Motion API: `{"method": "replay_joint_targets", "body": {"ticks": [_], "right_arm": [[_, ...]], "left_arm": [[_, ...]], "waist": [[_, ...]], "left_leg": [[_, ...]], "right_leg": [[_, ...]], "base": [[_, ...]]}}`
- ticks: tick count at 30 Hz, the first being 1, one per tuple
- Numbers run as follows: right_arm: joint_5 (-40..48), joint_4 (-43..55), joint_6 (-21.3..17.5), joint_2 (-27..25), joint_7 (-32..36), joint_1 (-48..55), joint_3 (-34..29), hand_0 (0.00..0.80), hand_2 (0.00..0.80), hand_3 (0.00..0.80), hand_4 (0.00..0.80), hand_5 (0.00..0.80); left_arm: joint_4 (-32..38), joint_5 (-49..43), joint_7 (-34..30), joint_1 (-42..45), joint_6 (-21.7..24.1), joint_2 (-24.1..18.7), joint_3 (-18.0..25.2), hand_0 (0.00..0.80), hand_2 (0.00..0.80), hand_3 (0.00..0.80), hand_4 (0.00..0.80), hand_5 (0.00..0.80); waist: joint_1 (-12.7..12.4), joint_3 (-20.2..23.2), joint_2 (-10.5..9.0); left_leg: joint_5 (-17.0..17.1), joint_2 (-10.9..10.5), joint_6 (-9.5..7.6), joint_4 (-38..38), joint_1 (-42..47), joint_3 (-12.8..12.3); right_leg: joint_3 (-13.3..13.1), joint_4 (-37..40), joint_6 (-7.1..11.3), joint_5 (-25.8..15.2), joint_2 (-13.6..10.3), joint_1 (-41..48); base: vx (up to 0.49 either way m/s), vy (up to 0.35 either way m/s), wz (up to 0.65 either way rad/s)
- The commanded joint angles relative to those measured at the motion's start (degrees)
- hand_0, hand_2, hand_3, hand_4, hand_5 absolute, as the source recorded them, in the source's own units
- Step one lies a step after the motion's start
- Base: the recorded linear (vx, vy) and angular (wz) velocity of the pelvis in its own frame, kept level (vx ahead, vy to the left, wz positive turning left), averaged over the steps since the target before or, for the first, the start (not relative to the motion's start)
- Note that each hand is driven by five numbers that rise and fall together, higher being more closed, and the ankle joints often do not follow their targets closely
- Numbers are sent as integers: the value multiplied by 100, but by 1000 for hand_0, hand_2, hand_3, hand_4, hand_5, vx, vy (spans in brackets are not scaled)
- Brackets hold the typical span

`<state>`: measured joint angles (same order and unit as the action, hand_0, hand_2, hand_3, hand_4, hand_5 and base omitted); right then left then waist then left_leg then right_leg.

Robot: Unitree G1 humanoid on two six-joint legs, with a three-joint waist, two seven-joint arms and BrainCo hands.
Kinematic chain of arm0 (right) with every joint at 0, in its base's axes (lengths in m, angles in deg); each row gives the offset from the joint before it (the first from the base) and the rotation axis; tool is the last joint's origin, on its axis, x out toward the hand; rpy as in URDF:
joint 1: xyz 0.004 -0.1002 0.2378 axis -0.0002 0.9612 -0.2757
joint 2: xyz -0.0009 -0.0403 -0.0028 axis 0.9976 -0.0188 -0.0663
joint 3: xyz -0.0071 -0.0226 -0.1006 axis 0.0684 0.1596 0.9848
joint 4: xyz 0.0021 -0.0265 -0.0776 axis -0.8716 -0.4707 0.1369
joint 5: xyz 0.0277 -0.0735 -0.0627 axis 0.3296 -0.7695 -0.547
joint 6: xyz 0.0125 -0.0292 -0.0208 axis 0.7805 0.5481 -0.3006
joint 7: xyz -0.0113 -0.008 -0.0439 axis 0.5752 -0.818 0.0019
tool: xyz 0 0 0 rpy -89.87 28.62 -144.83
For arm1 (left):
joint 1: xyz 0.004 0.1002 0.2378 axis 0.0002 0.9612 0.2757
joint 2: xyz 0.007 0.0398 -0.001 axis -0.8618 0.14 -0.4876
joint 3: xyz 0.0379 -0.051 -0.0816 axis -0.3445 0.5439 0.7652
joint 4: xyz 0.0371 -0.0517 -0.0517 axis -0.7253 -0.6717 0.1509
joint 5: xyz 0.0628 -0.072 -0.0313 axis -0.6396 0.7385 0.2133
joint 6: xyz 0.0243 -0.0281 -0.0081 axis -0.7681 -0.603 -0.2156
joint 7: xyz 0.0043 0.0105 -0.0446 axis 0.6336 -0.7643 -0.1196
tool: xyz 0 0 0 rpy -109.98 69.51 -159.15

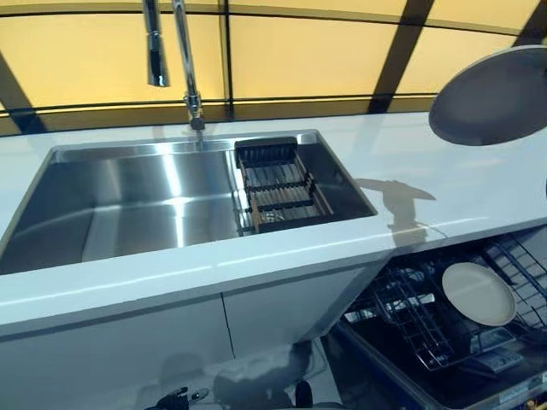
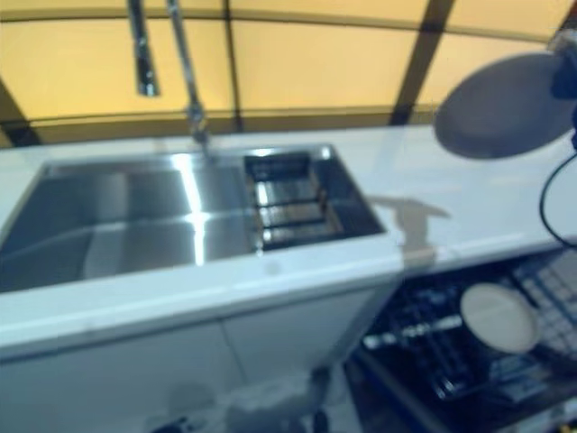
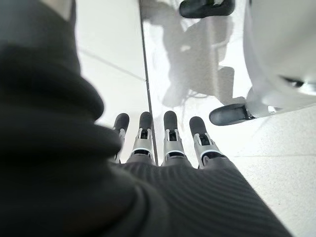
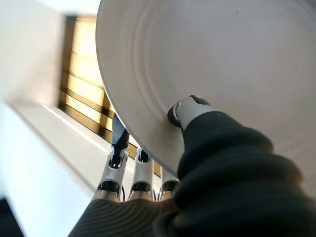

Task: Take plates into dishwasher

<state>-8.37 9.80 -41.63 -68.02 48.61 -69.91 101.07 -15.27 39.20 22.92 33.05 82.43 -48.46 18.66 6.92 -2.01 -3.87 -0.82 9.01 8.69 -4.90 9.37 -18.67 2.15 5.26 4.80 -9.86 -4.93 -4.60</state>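
- The right hand (image 4: 163, 148) pinches a plate (image 1: 494, 96): its thumb presses one face and its fingers (image 4: 116, 163) lie behind the rim on the other side.
- That plate is held up in the air, tilted, above the far right part of the counter (image 1: 256, 256) and well above the dishwasher rack (image 1: 436, 325).
- The rack is pulled out below the counter's right end. A second plate (image 1: 479, 294) already leans among its wires, so the job looks part done.
- The sink (image 1: 162, 205), left of the rack and set into the counter, holds only a small dark drainer basket (image 1: 278, 184) at its right end, to the right of the tap (image 1: 175, 51). No further plates show in it.
- The left hand (image 3: 163, 143) hangs low, away from the counter, fingers straight and side by side over the floor, holding nothing.
- Step in hand, as I judge it: carrying the held plate from counter height toward the rack.
- The next move calls for bringing the plate forward past the counter edge, then down to the rack.
- It should be turned on edge to slip between free wires beside the plate already there.
- The pinch should loosen only once the wires carry it.
- Risks: clipping the counter edge on the way down, or knocking the loaded plate.
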Motion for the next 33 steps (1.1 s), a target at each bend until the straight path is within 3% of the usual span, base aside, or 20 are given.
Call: {"method": "replay_joint_targets", "body": {"ticks": [1, 7, 15, 25, 29, 33], "right_arm": [[421, -333, 454, -81, 261, -83, -530, 800, 800, 800, 800, 800], [579, -546, 512, -114, 577, 515, -1052, 800, 800, 800, 800, 800], [706, -529, 833, -141, 1218, 1470, -1818, 800, 800, 800, 800, 800], [1052, -398, 1194, 256, 2351, 2286, -2338, 800, 800, 800, 800, 800], [1031, -470, 1240, 410, 2532, 2494, -2431, 800, 800, 800, 800, 800], [1014, -417, 1550, 634, 2644, 2726, -2602, 800, 800, 800, 800, 800]], "left_arm": [[-327, -276, -89, -357, 20, -216, -169, 0, 0, 0, 0, 0], [-394, -274, -125, -488, 51, -195, -143, 0, 0, 0, 0, 0], [-403, -201, -131, -600, -4, -134, 0, 0, 0, 0, 0, 0], [-487, -292, -133, -696, -18, -155, 204, 0, 0, 0, 0, 0], [-456, -318, -113, -678, -10, -135, 226, 0, 0, 0, 0, 0], [-442, -335, -130, -702, -78, -132, 217, 0, 0, 0, 0, 0]], "waist": [[120, -182, -246], [402, -266, -201], [696, -400, -101], [849, -452, -109], [847, -470, -103], [846, -474, -86]], "left_leg": [[-13, 112, -197, -10, 96, 75], [-74, 144, -178, -10, 219, -207], [-132, 115, -182, -10, 251, -364], [-205, 62, -198, -8, 351, -459], [-199, 67, -193, -8, 350, -463], [-204, 69, -192, -10, 352, -419]], "right_leg": [[-34, -26, 549, 443, -250, 509], [-242, -26, 527, 366, -243, 325], [-424, -26, 535, 248, -280, 96], [-522, -26, 522, 129, -305, -67], [-509, -26, 515, 107, -313, -88], [-499, -26, 511, 98, -312, -87]], "base": [[22, 21, -17], [7, 11, -22], [-13, 31, -14], [-2, 12, -6], [0, 0, 0], [0, 0, 0]]}}
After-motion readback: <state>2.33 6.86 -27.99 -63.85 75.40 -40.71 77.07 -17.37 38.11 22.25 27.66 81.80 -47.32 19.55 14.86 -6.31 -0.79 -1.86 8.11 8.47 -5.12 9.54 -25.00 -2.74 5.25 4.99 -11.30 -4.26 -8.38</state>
